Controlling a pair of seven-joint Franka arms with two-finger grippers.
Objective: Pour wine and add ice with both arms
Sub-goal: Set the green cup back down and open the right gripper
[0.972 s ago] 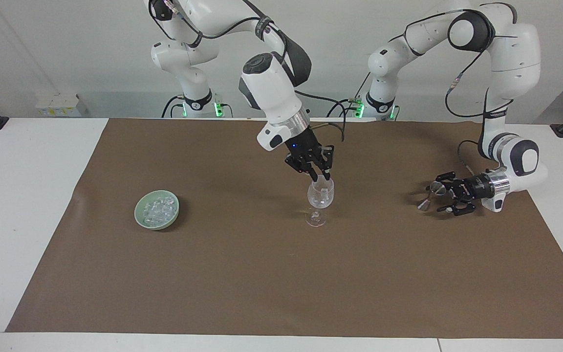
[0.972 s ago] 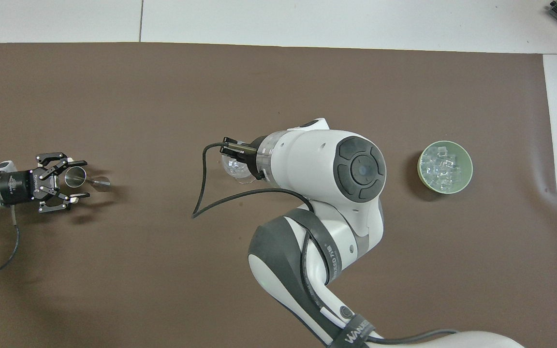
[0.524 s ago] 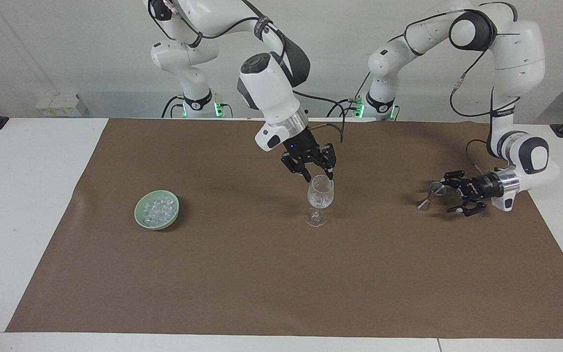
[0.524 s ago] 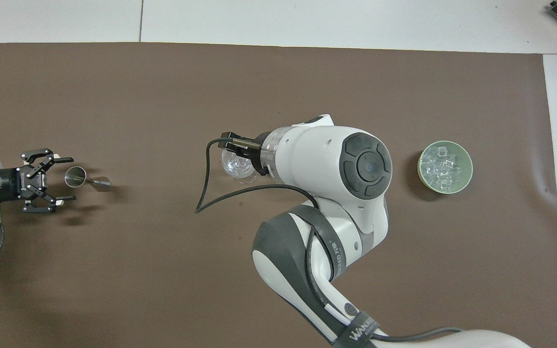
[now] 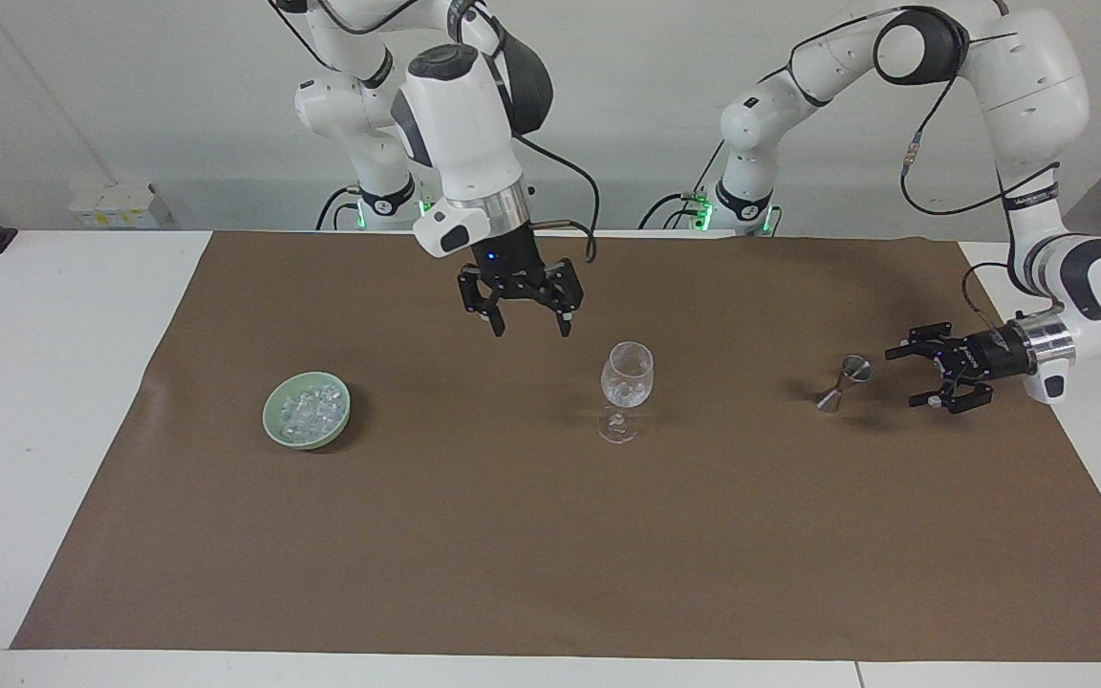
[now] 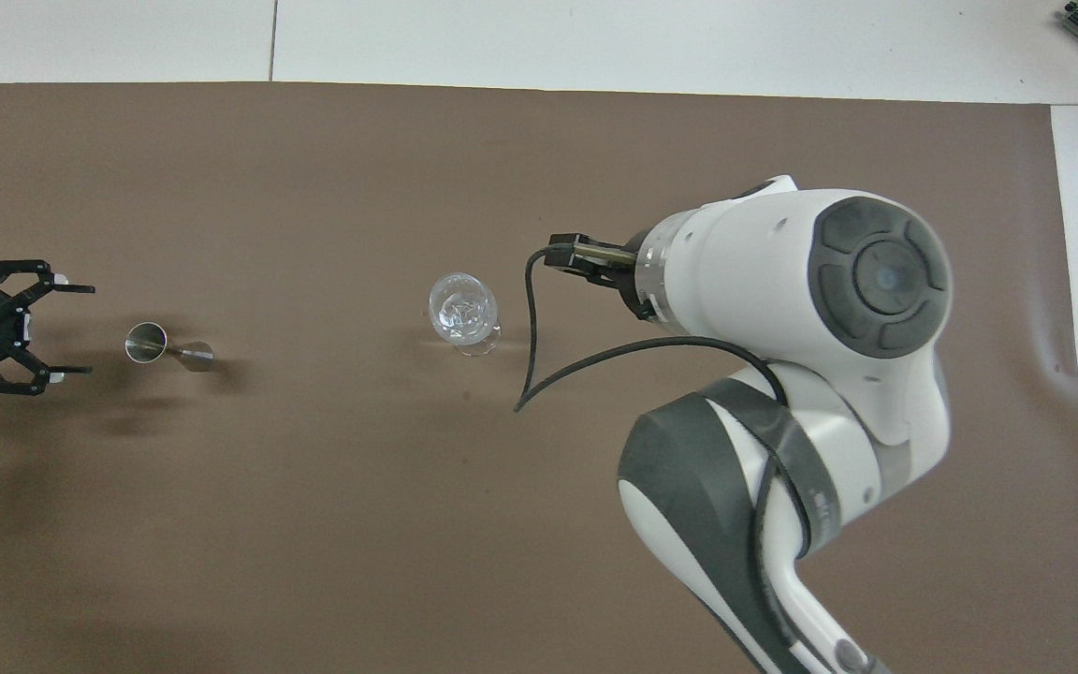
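Observation:
A clear stemmed glass (image 5: 627,384) stands mid-mat with a few ice cubes (image 5: 623,392) in its bowl; it also shows in the overhead view (image 6: 462,312). More ice (image 5: 310,409) fills the pale green bowl (image 5: 275,427) toward the right arm's end. My right gripper (image 5: 531,330) hangs open and empty above the mat, between glass and bowl. In the overhead view its black fingers show too, and the arm hides the bowl. My left gripper (image 5: 906,377) is open and empty, level with a small metal jigger (image 5: 843,380) and clear of it; both show in the overhead view, gripper (image 6: 80,329) and jigger (image 6: 148,342).
A brown mat (image 5: 550,554) covers most of the white table (image 5: 44,401). The right arm's black cable (image 6: 539,365) loops over the mat beside the glass.
My right gripper rose off the glass rim and moved toward the bowl. My left gripper drew back from the jigger, which now stands alone on the mat.

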